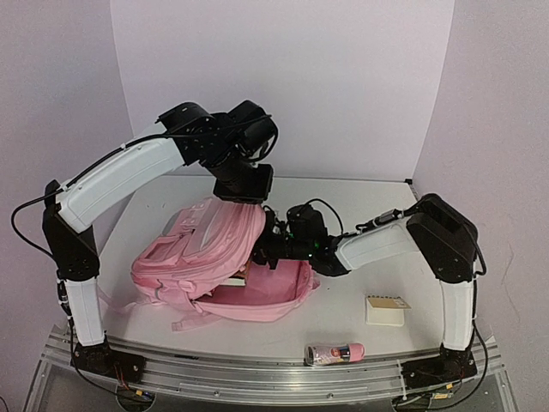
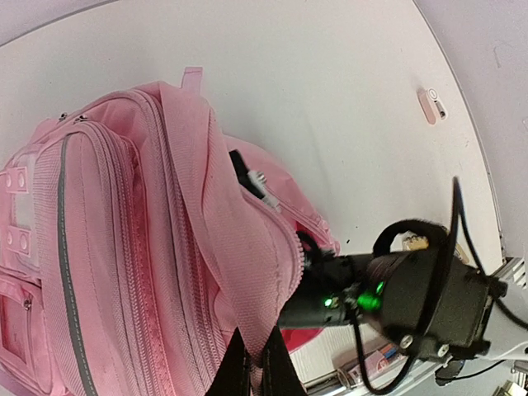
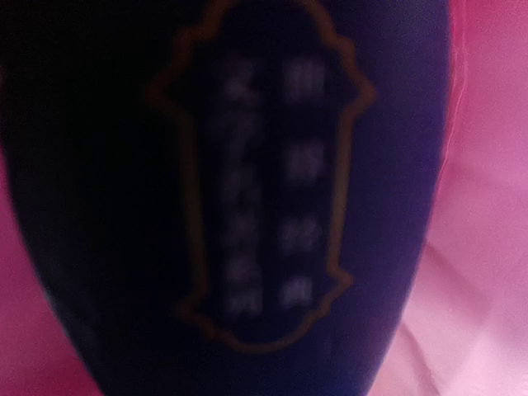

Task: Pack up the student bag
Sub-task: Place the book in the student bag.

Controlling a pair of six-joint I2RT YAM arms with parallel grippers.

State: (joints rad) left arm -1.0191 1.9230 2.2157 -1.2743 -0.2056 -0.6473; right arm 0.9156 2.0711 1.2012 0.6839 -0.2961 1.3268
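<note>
Left gripper [image 2: 257, 369] is pinched on student bag [image 1: 206, 249] fabric, likely to hold the mouth open. Right gripper [image 2: 318, 307] is inside the mouth; grip cannot be told. Dark blue item [image 3: 247, 198] lies directly ahead of it.

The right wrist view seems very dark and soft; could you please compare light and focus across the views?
Right wrist: dim, blurred, a dark blue labelled object fills it, text unreadable. Top external: evenly lit, sharp. Left wrist: bright, student bag sharp.

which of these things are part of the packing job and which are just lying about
In the job: student bag; dark labelled item inside it; left gripper pinching its flap.
Lying about, perhaps still to pack: notepad; pink bottle.
</note>
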